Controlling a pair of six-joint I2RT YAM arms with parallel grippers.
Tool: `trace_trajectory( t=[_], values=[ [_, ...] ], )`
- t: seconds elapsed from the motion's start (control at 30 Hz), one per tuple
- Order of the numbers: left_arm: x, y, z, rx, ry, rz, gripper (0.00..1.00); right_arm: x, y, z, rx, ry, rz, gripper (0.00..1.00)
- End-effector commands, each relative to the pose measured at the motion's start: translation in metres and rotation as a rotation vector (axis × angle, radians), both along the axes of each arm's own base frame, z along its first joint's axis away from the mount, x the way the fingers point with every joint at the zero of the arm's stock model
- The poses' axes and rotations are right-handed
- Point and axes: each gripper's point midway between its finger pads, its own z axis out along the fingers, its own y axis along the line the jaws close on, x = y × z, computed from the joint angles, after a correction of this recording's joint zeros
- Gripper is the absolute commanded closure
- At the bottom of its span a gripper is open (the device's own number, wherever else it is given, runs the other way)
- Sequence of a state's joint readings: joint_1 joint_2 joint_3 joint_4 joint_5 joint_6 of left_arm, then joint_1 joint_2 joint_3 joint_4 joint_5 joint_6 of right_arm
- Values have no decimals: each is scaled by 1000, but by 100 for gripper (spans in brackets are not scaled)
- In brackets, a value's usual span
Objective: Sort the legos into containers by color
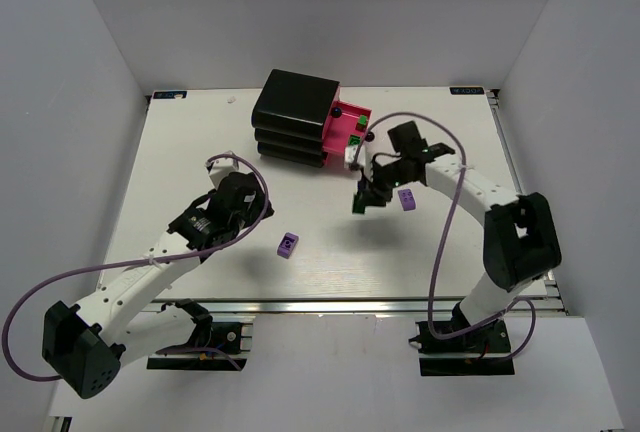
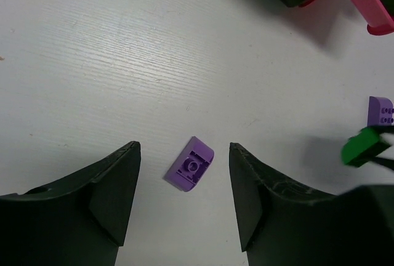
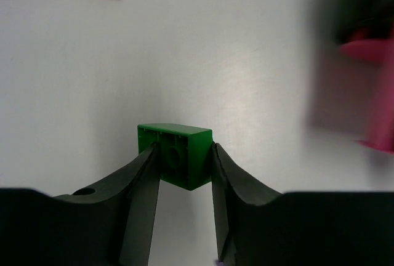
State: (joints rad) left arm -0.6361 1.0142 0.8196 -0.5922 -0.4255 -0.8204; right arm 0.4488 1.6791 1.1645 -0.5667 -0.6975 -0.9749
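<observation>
Right gripper (image 3: 183, 173): pinching green lego (image 3: 176, 154) above the tabletop.
Surface: white table (image 1: 200, 152), pale walls.
Left gripper (image 2: 184, 204): spread, purple lego (image 2: 189, 165) on table beyond fingers.

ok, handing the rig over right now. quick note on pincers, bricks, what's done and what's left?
Right pincer: shut on a small green plastic brick, lifted off the table near the open pink drawer of the glossy black cabinet.
Left pincer: open, short of a purple curved brick on the white table, not gripping.
Second purple brick lies by the right arm.
Done: green bricks already in the open drawer.
Left: drop the held green, sort both purples.
</observation>
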Motion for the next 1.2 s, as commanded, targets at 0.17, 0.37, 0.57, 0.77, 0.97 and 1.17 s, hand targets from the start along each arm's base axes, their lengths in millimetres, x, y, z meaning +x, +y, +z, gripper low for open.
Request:
trace_trajectory(
  t=[0.17,0.37,0.57,0.77,0.97,1.17],
  values=[
    [7,-8,4,-14,-29,-26,30,107,18,121,228,-248,-351,100],
    [9,-8,7,-13,-38,-28,29,173,21,117,225,-316,-515,100],
    [8,-6,11,-16,-42,-19,29,225,28,108,198,-315,-599,87],
    [9,-6,12,-18,-45,-14,29,238,32,105,199,-311,-603,41],
    [13,-10,10,-7,-39,-23,29,221,21,114,211,-294,-558,38],
    [16,-13,8,4,-34,-38,28,191,8,108,184,-273,-378,72]
  ],
)
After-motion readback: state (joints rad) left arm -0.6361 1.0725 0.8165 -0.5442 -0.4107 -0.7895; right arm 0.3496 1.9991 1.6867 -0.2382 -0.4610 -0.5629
